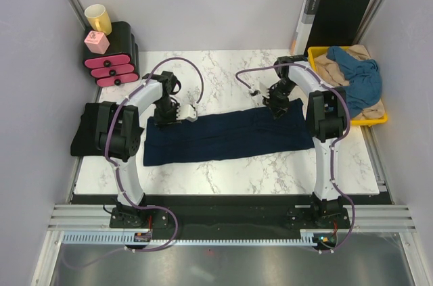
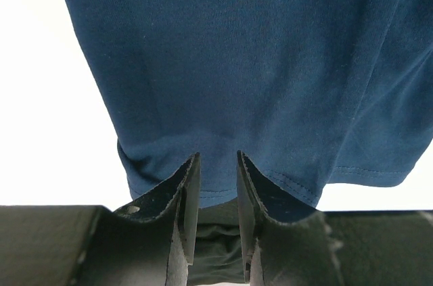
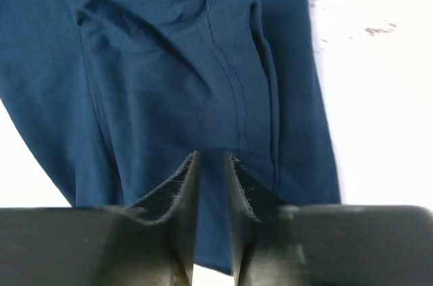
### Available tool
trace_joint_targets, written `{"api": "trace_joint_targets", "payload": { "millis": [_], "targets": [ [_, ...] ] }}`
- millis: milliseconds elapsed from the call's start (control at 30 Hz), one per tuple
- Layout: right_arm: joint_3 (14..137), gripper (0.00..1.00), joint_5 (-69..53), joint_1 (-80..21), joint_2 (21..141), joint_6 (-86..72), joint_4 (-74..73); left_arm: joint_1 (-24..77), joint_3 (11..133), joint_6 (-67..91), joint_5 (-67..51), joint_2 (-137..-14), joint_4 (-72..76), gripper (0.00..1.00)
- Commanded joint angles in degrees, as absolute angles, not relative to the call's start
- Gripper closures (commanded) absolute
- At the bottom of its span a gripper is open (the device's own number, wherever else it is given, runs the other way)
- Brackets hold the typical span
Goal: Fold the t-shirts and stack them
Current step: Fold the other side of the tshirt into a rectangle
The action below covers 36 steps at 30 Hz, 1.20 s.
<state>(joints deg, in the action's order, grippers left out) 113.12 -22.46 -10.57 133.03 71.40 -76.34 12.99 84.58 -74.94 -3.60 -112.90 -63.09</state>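
Note:
A large dark navy t-shirt (image 1: 226,137) lies folded into a long band across the marble table. My left gripper (image 1: 166,117) is down on its far left corner. In the left wrist view that gripper (image 2: 218,156) is part open over the hem. My right gripper (image 1: 277,107) sits on the far right end of the band. The right wrist view shows this gripper (image 3: 212,155) part open above a fold near a seam of the shirt (image 3: 169,83).
A yellow tray (image 1: 371,122) at the right holds a medium-blue shirt (image 1: 358,76) and a beige one (image 1: 331,66). A black shirt (image 1: 86,134) lies at the table's left edge. A black orange-edged folder (image 1: 338,15) leans at the back right. Pink drawers (image 1: 111,56) with a yellow mug (image 1: 99,18) stand at the back left.

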Motion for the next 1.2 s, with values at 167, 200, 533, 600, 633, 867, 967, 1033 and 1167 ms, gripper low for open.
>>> {"api": "trace_joint_targets", "payload": {
  "millis": [167, 200, 533, 600, 633, 867, 967, 1033, 1167],
  "targets": [
    [114.9, 0.62, -20.8, -10.7, 129.8, 71.3, -73.8, 13.1, 85.5, -73.0, -5.1, -112.8, -62.8, 0.65],
    [114.9, 0.61, -20.7, -10.7, 130.0, 71.5, -73.3, 13.2, 85.6, -73.0, -5.1, -112.8, -62.8, 0.65],
    [115.8, 0.59, -19.0, -9.9, 133.2, 70.2, -68.1, 13.4, 85.8, -72.5, -4.7, -113.0, -62.9, 0.65],
    [115.8, 0.60, -18.7, -9.9, 134.2, 70.9, -68.9, 13.4, 86.1, -72.5, -4.5, -113.5, -62.9, 0.65],
    [115.8, 0.60, -18.7, -9.9, 134.5, 71.4, -69.3, 13.4, 86.4, -72.5, -4.3, -113.6, -63.1, 0.65],
    [116.2, 0.74, -18.8, -10.0, 136.7, 72.2, -70.9, 13.4, 88.7, -72.9, -4.2, -115.0, -63.7, 0.65],
    [116.0, 1.00, -19.0, -10.1, 136.2, 71.9, -71.0, 13.4, 89.2, -73.0, -4.3, -115.5, -63.8, 0.65],
    [115.8, 1.00, -19.1, -10.1, 135.5, 71.9, -71.1, 13.4, 89.5, -73.2, -4.3, -115.7, -63.9, 0.65],
    [115.8, 1.00, -18.7, -10.0, 133.9, 71.7, -71.1, 13.4, 90.0, -73.3, -4.3, -116.2, -63.9, 0.66]
  ]
}}
